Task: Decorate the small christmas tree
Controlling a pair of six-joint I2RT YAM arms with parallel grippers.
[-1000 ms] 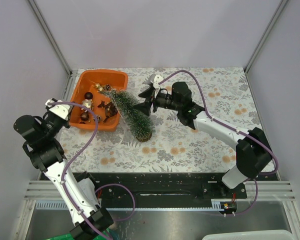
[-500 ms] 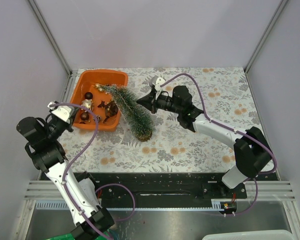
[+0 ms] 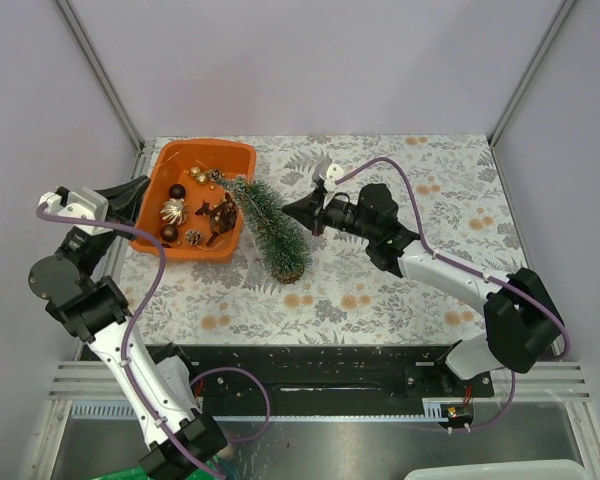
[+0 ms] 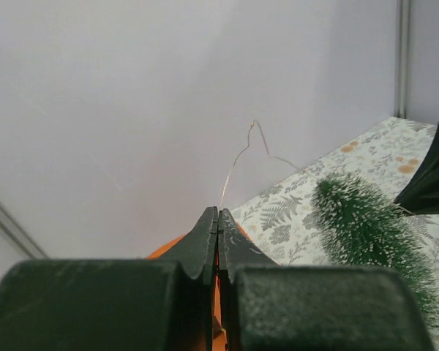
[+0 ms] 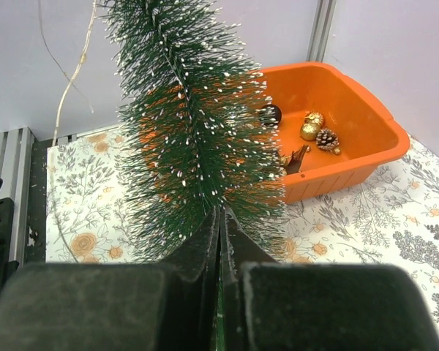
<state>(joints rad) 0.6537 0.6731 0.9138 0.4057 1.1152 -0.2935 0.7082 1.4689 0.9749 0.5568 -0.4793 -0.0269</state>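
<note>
Wire-draping step, as judged. The small christmas tree (image 3: 270,225) stood with its base on the desk (image 3: 430,190) and its tip high above the rim of the orange tray (image 3: 242,165). The left hand (image 3: 140,188), fully closed beside the tray, pinched a thin wire (image 4: 238,157) rising from its tips. The right hand (image 3: 288,210), also closed, sat just beside the bristles; whether it held the wire could not be told. Good practice would be to hold the wire lightly taut, lay it into the bristles, and avoid toppling the standing tree.

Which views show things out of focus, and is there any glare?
Left wrist view: the left hand is dark and blurred; the frosted green bottle-brush tree is slightly soft. Right wrist view: the right hand is blurred, the tree and the orange plastic tray are sharp. Top view: even light, no glare.
</note>
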